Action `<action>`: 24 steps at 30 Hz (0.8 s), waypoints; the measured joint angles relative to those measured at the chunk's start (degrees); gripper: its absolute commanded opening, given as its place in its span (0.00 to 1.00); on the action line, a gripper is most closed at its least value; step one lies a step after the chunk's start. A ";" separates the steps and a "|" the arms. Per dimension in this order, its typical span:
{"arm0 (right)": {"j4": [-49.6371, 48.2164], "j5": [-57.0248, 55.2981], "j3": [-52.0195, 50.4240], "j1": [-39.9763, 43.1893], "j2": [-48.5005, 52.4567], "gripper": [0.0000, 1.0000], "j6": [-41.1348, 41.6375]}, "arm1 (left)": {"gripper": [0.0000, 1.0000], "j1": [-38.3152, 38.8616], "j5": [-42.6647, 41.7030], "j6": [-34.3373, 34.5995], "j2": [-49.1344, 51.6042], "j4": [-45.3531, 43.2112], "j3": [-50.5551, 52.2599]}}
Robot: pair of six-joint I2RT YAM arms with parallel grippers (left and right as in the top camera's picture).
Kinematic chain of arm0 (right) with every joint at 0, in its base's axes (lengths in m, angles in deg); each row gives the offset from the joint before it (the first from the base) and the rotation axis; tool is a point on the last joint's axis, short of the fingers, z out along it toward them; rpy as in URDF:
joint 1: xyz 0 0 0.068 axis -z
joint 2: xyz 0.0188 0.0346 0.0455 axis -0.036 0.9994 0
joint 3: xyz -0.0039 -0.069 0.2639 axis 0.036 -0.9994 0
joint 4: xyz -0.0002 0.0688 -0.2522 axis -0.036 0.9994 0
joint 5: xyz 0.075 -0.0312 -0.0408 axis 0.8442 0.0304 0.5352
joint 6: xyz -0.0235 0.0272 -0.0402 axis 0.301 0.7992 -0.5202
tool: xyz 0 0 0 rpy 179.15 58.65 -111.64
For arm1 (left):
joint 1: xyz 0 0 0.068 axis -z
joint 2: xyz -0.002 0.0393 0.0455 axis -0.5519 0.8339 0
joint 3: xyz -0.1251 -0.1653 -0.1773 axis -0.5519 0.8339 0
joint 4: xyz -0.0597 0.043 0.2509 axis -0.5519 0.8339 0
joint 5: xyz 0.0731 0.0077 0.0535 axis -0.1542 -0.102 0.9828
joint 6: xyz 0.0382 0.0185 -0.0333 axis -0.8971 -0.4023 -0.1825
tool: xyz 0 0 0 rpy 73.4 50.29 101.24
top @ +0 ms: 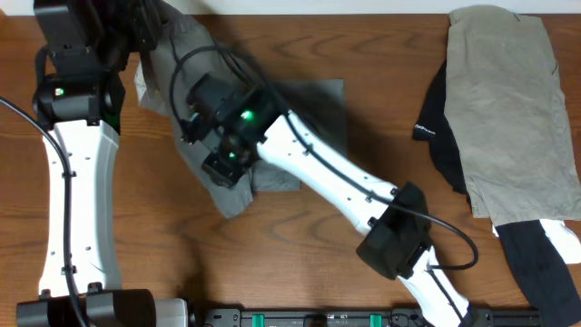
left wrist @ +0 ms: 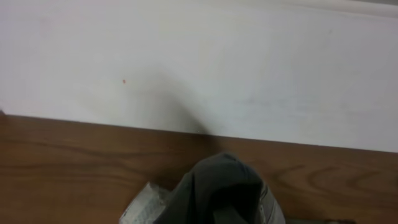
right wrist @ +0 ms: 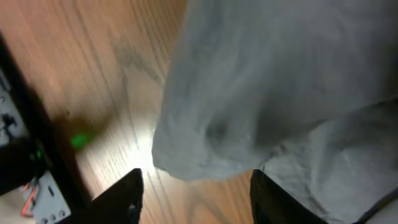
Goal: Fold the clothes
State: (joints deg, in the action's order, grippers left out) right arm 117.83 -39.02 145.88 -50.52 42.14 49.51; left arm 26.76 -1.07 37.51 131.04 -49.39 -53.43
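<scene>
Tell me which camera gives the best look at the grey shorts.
Overhead: it shows the grey shorts hanging from the left gripper, partly under the right arm. The left wrist view catches only a bunched fold; the right wrist view, a blurred close-up.

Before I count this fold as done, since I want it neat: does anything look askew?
Yes. The grey shorts hang slanted and wrinkled from the left gripper, not squared: one end is held up in the air, with the pale lining turned out.

beige garment [top: 508,109]: far right, spread out flat, pretty wrinkly
black garment [top: 440,136]: peeking out from under the beige one's left edge, tiny white lettering
table [top: 300,263]: brown wood grain
wall [left wrist: 249,62]: plain white, along the far edge
</scene>
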 measured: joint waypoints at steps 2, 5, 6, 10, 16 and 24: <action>-2.36 -2.19 -1.07 -0.72 -0.22 0.68 2.01 | 0.06 -0.61 0.00 0.02 0.00 0.46 0.00; -7.54 -5.44 -5.25 -1.92 -0.92 0.79 5.05 | 0.06 -1.60 0.02 0.22 0.00 1.16 0.00; -9.79 -6.58 -7.17 -2.56 -1.05 0.80 5.95 | 0.06 -1.92 0.02 0.37 0.00 1.46 0.00; -14.69 -11.50 -13.11 -6.08 -1.05 0.89 8.17 | 0.06 -2.58 0.17 0.61 0.00 2.19 0.00; -17.94 -16.09 -14.05 -9.42 -1.05 0.92 9.14 | 0.05 -2.58 0.17 0.70 0.00 2.21 0.00; -23.45 -21.88 -19.17 -9.38 -0.76 0.93 11.72 | 0.06 -2.58 0.17 0.79 0.00 3.13 0.00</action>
State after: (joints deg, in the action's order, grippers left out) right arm 94.37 -60.89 126.71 -59.89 41.37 61.22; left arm 24.18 -0.90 38.30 131.04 -46.27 -53.43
